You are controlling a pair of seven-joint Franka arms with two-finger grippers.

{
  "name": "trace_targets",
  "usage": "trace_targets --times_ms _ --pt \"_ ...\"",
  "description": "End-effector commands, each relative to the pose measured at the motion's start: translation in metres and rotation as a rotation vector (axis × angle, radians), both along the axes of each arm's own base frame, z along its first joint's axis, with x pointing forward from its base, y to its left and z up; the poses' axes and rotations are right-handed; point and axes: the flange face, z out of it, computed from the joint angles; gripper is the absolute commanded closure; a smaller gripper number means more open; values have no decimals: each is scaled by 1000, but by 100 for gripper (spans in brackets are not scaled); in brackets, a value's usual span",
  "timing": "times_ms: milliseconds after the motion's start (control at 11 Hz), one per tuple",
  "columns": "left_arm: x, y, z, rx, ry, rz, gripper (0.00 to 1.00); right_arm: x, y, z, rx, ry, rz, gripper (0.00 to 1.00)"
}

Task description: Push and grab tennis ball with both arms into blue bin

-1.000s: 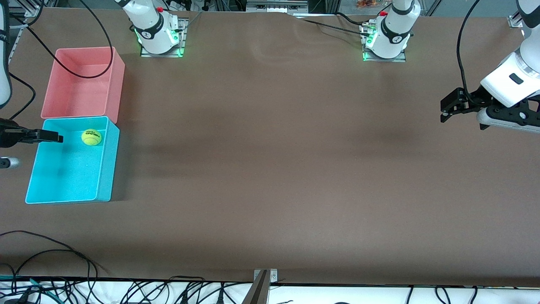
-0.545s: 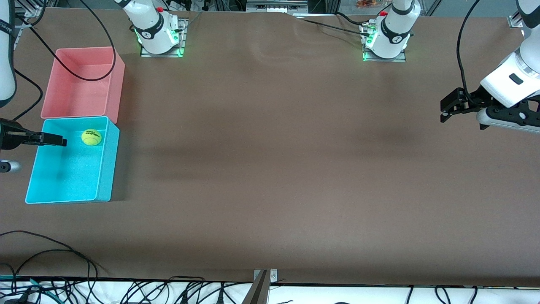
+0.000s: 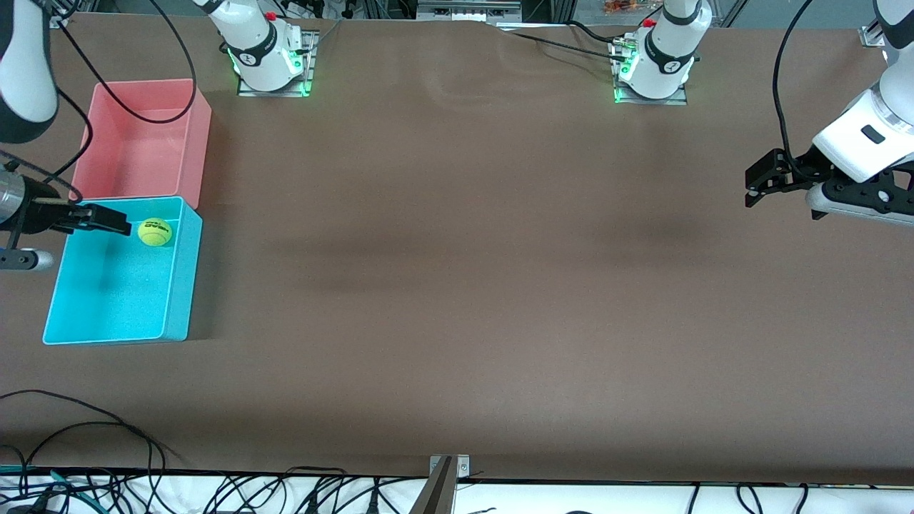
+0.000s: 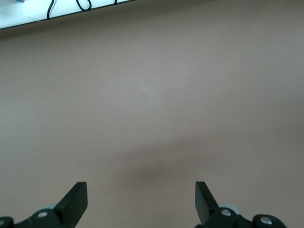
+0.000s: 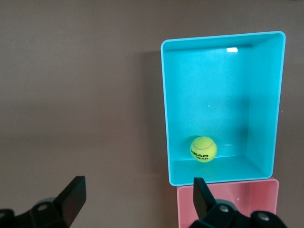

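Observation:
The tennis ball (image 3: 155,232) lies inside the blue bin (image 3: 107,300), close to the wall that adjoins the pink bin. It also shows in the right wrist view (image 5: 204,148), resting in the blue bin (image 5: 209,90). My right gripper (image 3: 107,220) is open and empty, over the blue bin's rim at the right arm's end of the table, well above the ball's height. Its fingers (image 5: 71,197) stand wide apart. My left gripper (image 3: 758,187) is open and empty, over bare table at the left arm's end, where that arm waits. Its fingers (image 4: 76,202) frame only tabletop.
A pink-red bin (image 3: 136,157) stands empty against the blue bin, farther from the front camera; it shows in the right wrist view too (image 5: 228,204). Cables (image 3: 71,428) lie along the table's front edge. A brown mat (image 3: 457,285) covers the table.
My right gripper has moved over the blue bin toward the ball, and its arm has swung in beside the pink bin. The ball and the left arm have not moved.

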Motion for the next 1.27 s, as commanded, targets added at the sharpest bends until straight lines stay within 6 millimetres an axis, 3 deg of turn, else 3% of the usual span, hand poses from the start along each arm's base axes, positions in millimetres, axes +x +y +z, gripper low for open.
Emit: trace_targets --times_ms 0,273,364,455,545,1182 --pt "0 1 2 -10 8 0 0 -36 24 26 -35 -104 -18 0" --pt "0 1 0 -9 11 0 0 -57 30 60 -33 -196 -7 0" --pt "0 1 0 -9 11 0 0 -61 42 55 -30 -195 18 0" --pt "0 1 0 -9 13 0 0 -61 46 22 -30 -144 23 0" --pt "0 1 0 -9 13 0 0 -67 47 13 -30 -129 24 0" --pt "-1 1 -1 -9 19 -2 0 -85 63 55 12 -157 30 0"
